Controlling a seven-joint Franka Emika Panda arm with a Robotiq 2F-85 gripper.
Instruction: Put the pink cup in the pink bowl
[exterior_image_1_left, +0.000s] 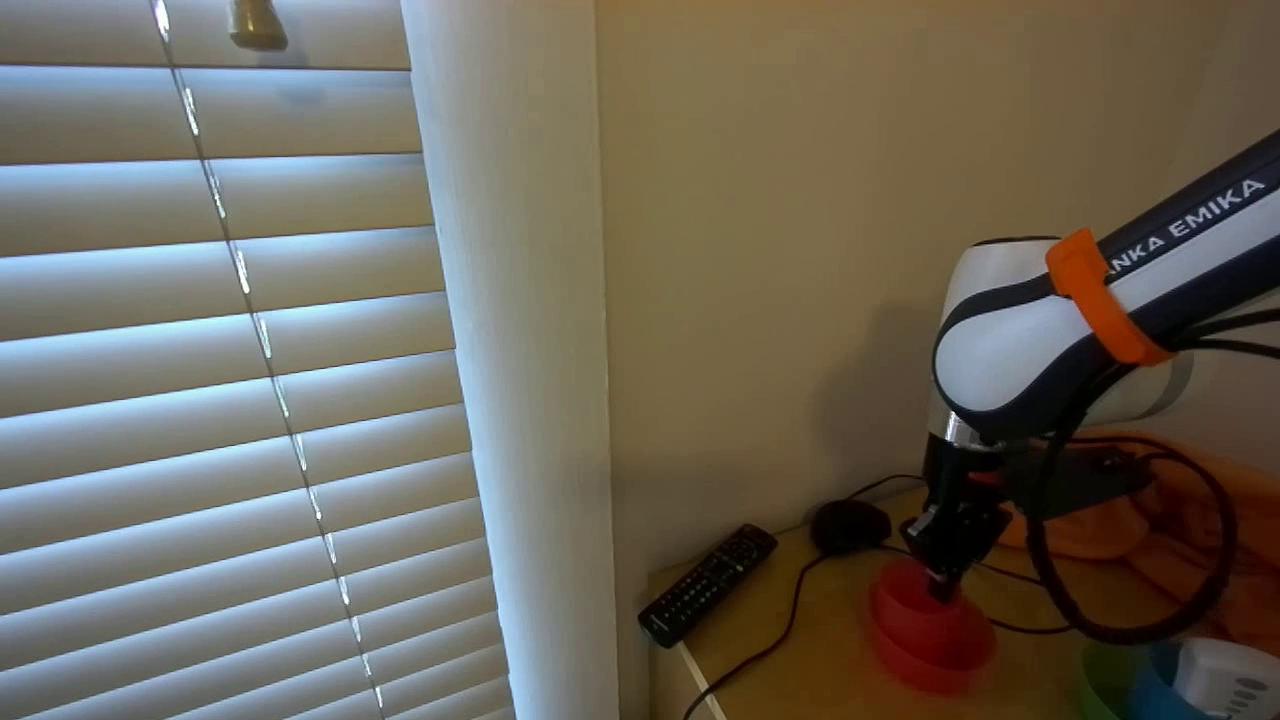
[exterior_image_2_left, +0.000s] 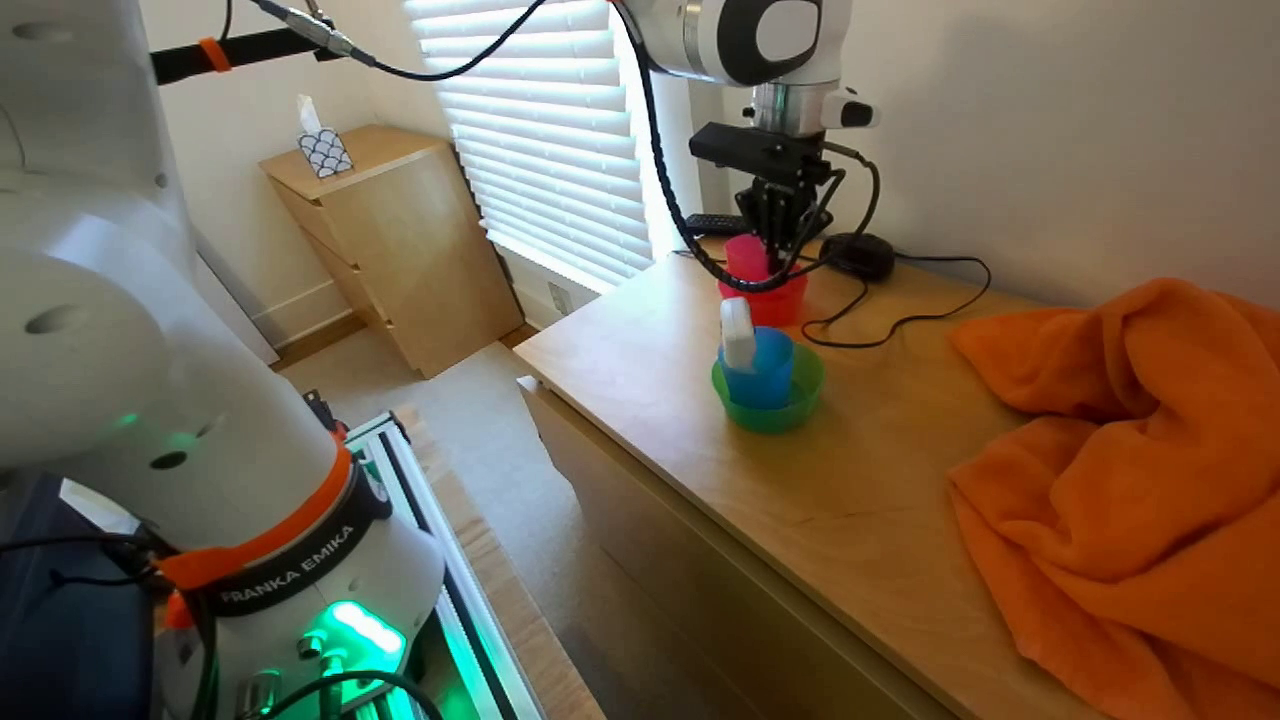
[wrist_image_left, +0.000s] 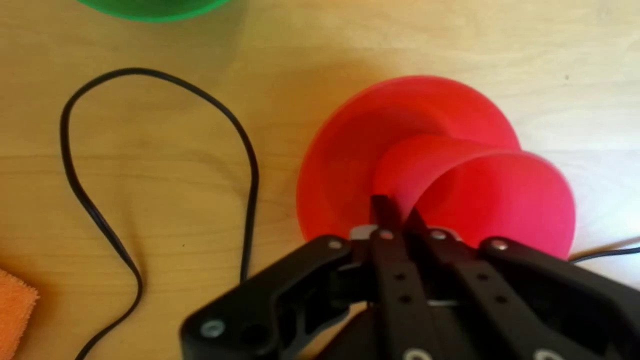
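The pink cup (wrist_image_left: 492, 200) shows in the wrist view with its mouth toward the camera. My gripper (wrist_image_left: 400, 214) is shut on the cup's wall, one finger inside and one outside. The pink bowl (wrist_image_left: 337, 160) is below the cup and partly hidden by it. The cup's base lies over the bowl's inside, and its mouth reaches past the bowl's rim in this view. In both exterior views the cup (exterior_image_1_left: 897, 592) (exterior_image_2_left: 742, 256) is at the bowl (exterior_image_1_left: 935, 670) (exterior_image_2_left: 778, 303), rising above its rim. I cannot tell whether the cup touches the bowl's bottom.
A green bowl (exterior_image_2_left: 770, 415) holds a blue cup (exterior_image_2_left: 765, 375) with a white object (exterior_image_2_left: 737, 335) in it. A black round device (exterior_image_2_left: 858, 257) with a loose cable (wrist_image_left: 252, 180) lies beside the pink bowl. A remote (exterior_image_1_left: 708, 585) and an orange cloth (exterior_image_2_left: 1150, 470) lie on the dresser top.
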